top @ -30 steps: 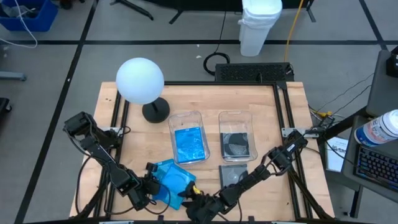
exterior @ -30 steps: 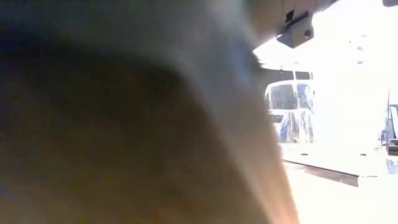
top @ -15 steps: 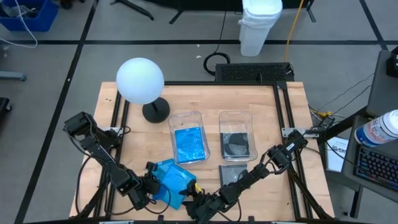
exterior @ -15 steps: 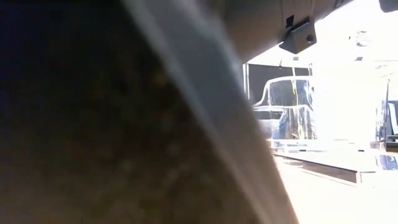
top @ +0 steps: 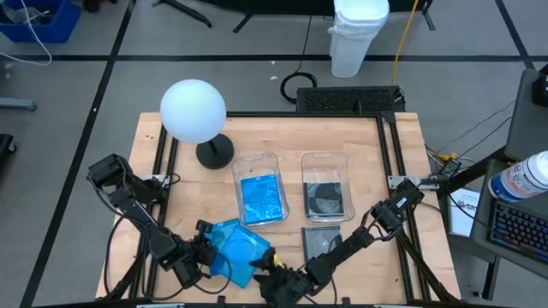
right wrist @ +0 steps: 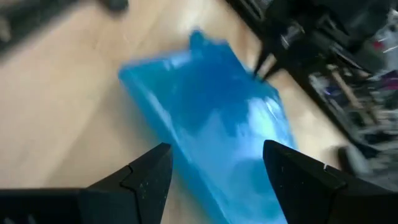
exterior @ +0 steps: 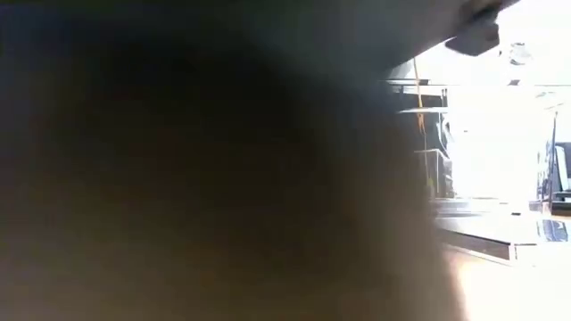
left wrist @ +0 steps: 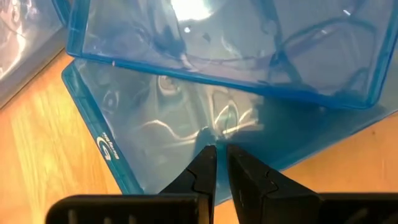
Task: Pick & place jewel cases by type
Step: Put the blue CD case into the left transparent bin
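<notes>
Two translucent blue jewel cases lie overlapped near the bottom centre of the high view, on the wooden table, just below the left clear bin. That bin holds another blue case. The right clear bin beside it holds a dark grey case, and one more dark case lies flat on the table just below that bin.

The left gripper sits at the lower left of the blue pair, its fingers clenched nearly together with the tips on the lower blue case's face; whether they pinch it cannot be told. In its wrist view the upper blue case crosses over the lower one at an angle.

The right gripper is at the bottom centre of the high view, right of the blue pair, fingers part open, a blue case lying ahead between them.

A white globe lamp stands at the table's upper left
</notes>
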{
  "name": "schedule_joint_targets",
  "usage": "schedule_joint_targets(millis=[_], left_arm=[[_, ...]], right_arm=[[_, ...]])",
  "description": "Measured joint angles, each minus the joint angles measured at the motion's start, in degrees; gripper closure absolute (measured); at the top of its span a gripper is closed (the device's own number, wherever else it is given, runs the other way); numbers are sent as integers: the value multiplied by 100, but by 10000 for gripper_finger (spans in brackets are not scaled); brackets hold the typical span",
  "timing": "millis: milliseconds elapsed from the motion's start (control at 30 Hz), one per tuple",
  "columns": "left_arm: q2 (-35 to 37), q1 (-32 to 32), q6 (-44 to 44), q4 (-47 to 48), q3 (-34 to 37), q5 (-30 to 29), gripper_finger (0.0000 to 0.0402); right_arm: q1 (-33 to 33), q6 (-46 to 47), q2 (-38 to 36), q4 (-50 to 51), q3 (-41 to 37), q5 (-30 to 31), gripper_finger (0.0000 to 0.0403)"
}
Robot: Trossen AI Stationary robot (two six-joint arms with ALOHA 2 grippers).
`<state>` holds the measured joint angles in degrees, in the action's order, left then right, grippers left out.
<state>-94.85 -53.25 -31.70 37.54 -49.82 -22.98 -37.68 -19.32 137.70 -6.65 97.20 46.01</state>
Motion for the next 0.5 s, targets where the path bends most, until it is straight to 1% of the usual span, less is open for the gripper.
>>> schedule_joint_targets(millis=[67, 133, 200, 233, 300, 400, 500], left_arm=[[2, -22, -4, -6, 0, -28, 355], [4, -45, -9, -5, 0, -69, 355], [7, -60, -9, -2, 0, -114, 355], [7, -70, -9, -4, 0, -116, 355], [7, -98, 33, -1, 0, -176, 355], [7, -159, 211, 12, -2, -300, 355], [7, -200, 278, 20, -2, -311, 355]], right_arm=[[-101, -176, -173, 259, -28, 370, 163], [-187, -49, -396, 413, -39, 477, 163], [-233, 460, -719, 513, -26, 460, 163], [-237, 873, -889, 640, -2, 357, 163], [-152, 2076, -1188, 1094, 5, -83, 163], [108, 4177, -1529, 2017, -12, -1006, 163], [382, 5797, -1812, 2709, -3, -2010, 163]])
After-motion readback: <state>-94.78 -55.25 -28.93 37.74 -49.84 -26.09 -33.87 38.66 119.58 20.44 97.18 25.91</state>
